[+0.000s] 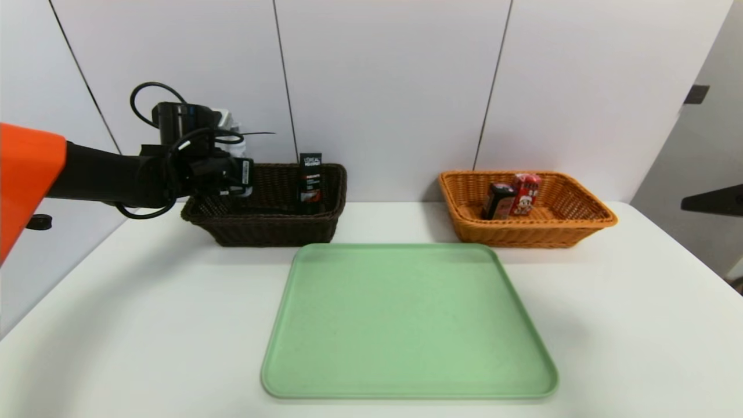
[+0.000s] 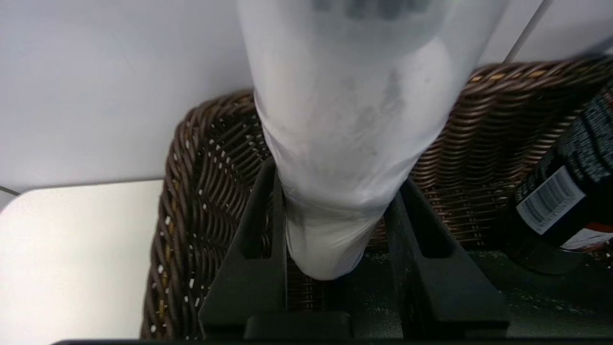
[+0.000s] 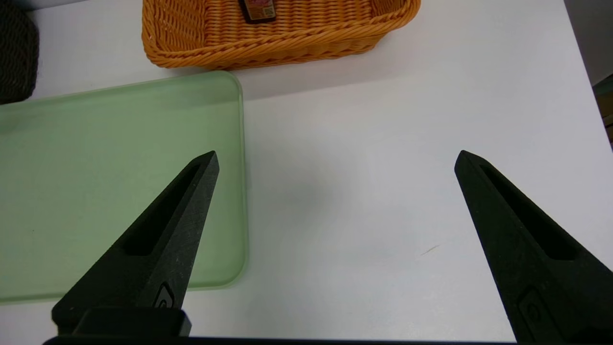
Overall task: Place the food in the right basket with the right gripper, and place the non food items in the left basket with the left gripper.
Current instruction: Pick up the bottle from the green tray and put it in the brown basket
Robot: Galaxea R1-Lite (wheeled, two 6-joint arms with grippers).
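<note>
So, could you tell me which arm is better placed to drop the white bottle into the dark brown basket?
The left. Its gripper already clamps the white bottle right over the dark brown basket. The right gripper hangs open over bare table beside the green tray.

Even, bright overhead light; soft shadows under the green tray (image 1: 406, 325) and both baskets. Left wrist view: white bottle (image 2: 349, 120) fills upper centre, blurred, out of focus. Mild glare on table (image 3: 383, 167), right wrist view.
</note>
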